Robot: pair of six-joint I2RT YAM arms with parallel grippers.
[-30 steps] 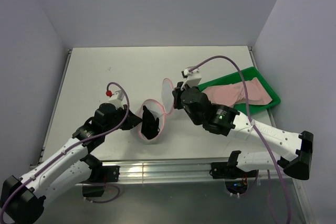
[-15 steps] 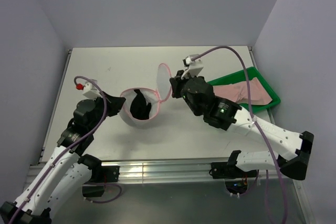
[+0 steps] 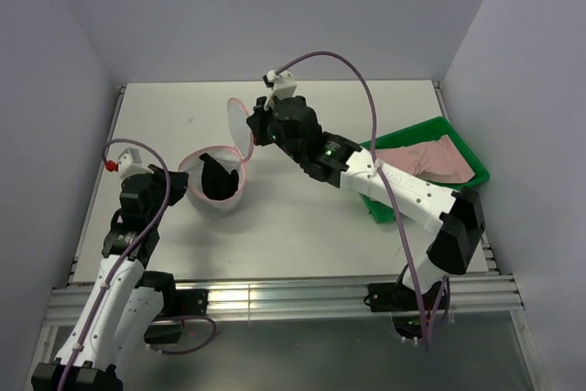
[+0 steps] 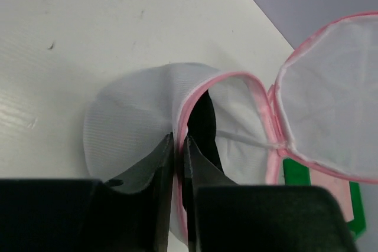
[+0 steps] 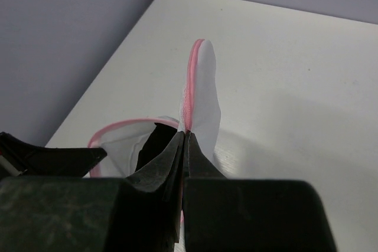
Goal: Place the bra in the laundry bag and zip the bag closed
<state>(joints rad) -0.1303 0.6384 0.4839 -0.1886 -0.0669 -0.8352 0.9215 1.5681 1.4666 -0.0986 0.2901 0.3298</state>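
Firmly pinched: laundry bag (image 3: 203,208) rim in left gripper (image 4: 178,141), lid (image 5: 204,91) in right gripper (image 5: 184,134); bra (image 3: 430,158) inside the bag.

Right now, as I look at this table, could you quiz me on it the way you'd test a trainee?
1. True or false: the soft black fabric bra is already inside the round white mesh laundry bag with the pink zipper rim.
2. What is the right claw pinching? A) the bag's domed lid B) the bra C) nothing
3. Which part of the bag does the left claw grip?

Key:
1. True. It lies in the laundry bag.
2. A
3. The pink rim of the open mouth.
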